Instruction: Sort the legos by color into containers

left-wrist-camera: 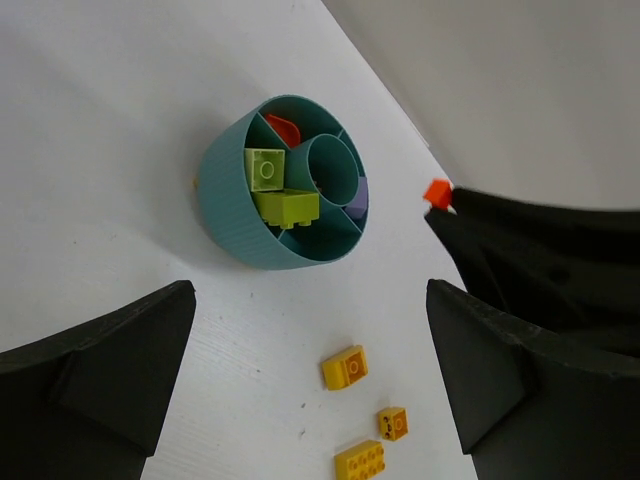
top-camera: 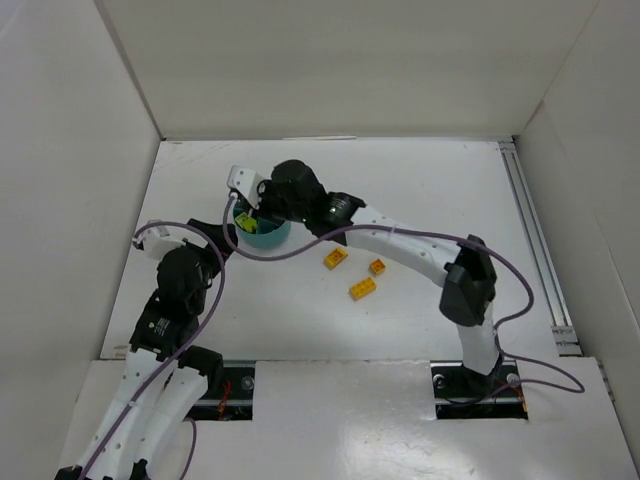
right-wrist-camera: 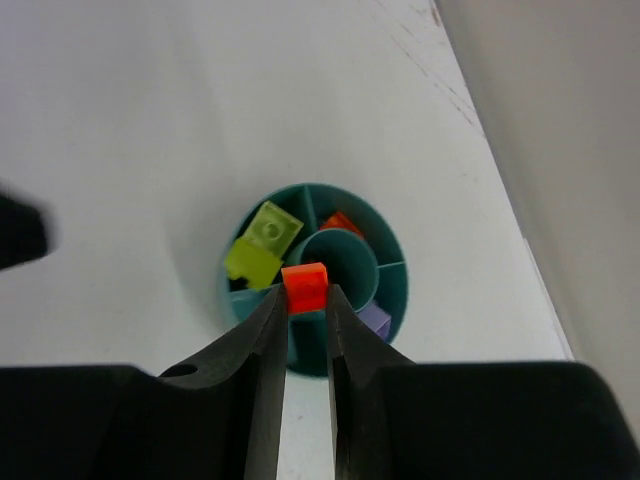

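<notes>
The round teal dish [top-camera: 271, 235] sits left of the table's middle. It also shows in the left wrist view [left-wrist-camera: 232, 205] and the right wrist view [right-wrist-camera: 392, 253]. It holds two lime green legos [left-wrist-camera: 276, 188], an orange-red lego [left-wrist-camera: 284, 128] and a purple lego [left-wrist-camera: 359, 201] in separate compartments. My right gripper [right-wrist-camera: 305, 292] is shut on a small orange-red lego [right-wrist-camera: 304, 287], held above the dish; that lego also shows in the left wrist view [left-wrist-camera: 437, 191]. My left gripper [left-wrist-camera: 310, 390] is open and empty, beside the dish. Three orange-yellow legos [top-camera: 362, 289] lie loose on the table.
White walls stand round the table on the left, back and right. A metal rail [top-camera: 535, 240] runs along the right edge. Purple cables hang from both arms.
</notes>
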`<state>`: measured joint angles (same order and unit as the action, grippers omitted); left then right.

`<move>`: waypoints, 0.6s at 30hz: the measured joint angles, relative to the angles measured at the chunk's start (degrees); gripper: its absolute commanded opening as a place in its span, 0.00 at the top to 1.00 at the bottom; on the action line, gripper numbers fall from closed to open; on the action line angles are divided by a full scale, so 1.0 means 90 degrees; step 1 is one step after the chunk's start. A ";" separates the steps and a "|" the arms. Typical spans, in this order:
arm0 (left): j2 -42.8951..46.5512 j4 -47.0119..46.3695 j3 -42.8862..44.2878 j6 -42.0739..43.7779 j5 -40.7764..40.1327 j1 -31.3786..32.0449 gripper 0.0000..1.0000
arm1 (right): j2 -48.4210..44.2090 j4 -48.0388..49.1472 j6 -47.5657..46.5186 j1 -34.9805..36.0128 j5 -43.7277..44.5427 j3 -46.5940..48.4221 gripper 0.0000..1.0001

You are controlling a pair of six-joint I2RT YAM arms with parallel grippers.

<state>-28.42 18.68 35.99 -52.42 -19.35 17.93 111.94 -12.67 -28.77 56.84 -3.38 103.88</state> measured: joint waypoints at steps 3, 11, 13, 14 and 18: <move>-0.0017 0.0019 0.0000 -0.0061 -0.0146 0.0000 0.00 | 0.0976 -0.0534 -0.0053 -0.0158 0.0102 0.1282 0.93; -0.0029 -0.0029 -0.0104 -0.0160 -0.0367 0.0000 0.00 | 0.2273 -0.1027 -0.0102 -0.0444 -0.0330 0.2395 0.93; 0.0019 -0.0036 -0.0155 -0.0160 -0.0408 0.0000 0.00 | 0.2382 -0.1027 -0.0102 -0.0495 -0.0440 0.2499 0.93; 0.0036 -0.0032 -0.0177 -0.0160 -0.0432 0.0000 0.00 | 0.2431 -0.1027 -0.0102 -0.0525 -0.0481 0.2574 0.93; 0.0146 -0.0046 -0.0204 -0.0163 -0.0549 0.0000 0.00 | 0.2552 -0.0947 -0.0102 -0.0607 -0.0576 0.2902 0.91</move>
<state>-27.11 18.26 34.15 -53.89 -24.29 17.93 134.91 -21.19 -29.69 51.37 -8.56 129.99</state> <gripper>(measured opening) 0.997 0.240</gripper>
